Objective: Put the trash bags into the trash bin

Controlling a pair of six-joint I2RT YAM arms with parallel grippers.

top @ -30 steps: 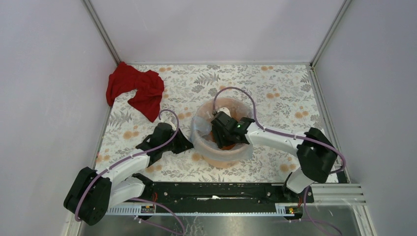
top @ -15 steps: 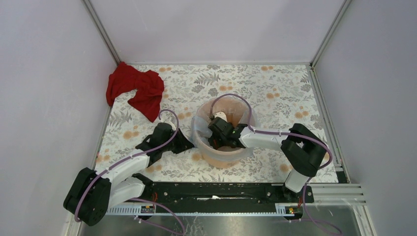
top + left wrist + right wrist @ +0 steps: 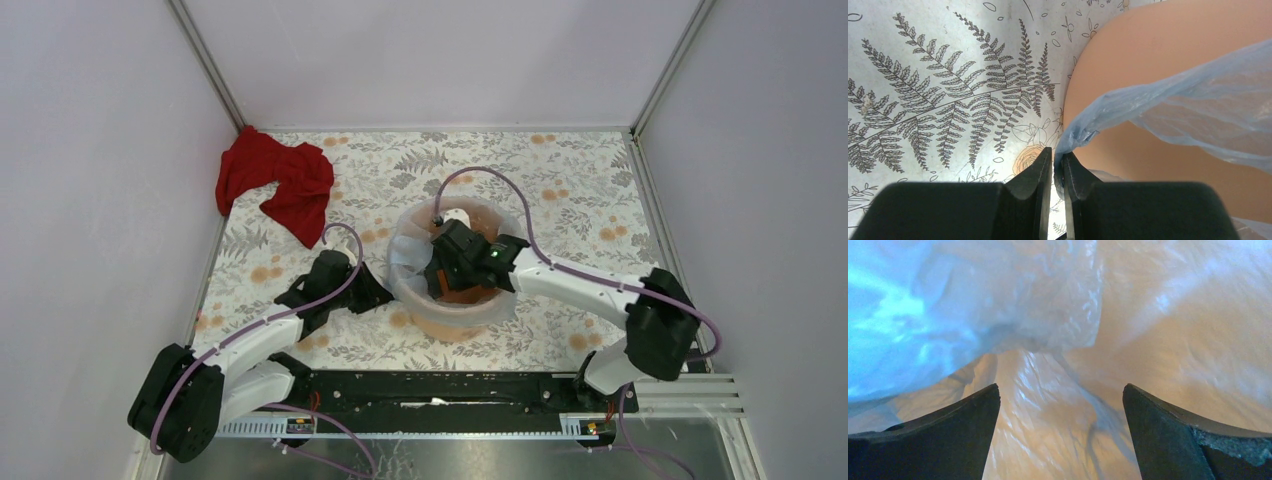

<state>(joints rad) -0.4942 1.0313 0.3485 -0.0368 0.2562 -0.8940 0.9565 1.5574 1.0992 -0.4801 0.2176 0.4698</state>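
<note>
1. Top external view: the orange bin (image 3: 452, 322) stands upright near the middle of the flowered counter (image 3: 570, 200). A red cloth (image 3: 276, 186) lies crumpled at the far left corner, well apart from the bin.
2. Contents of the bin: the pale blue bag (image 3: 404, 268) sits in it. Its film is folded out over the rim and hangs part-way down the outer wall on the left and near sides. The right arm (image 3: 580, 285) covers most of the opening, so the rest of the interior is hidden in this view.
3. The left fingers (image 3: 1044, 169) are low beside the bin's left wall, close to the counter. The left wrist view shows them together, clamped on a gathered corner of the bag outside the bin. From that pinch the film runs up and across the orange wall.
4. The right fingers (image 3: 963, 415) reach down through the bin's mouth. The right wrist view shows them wide apart and holding nothing. Wrinkled film lies all round and below them, with orange showing through it. Whether the tips touch the film cannot be told.
5. Bag location: mostly inside the bin, edge overhanging the rim, one corner held outside by the left fingers.
</note>
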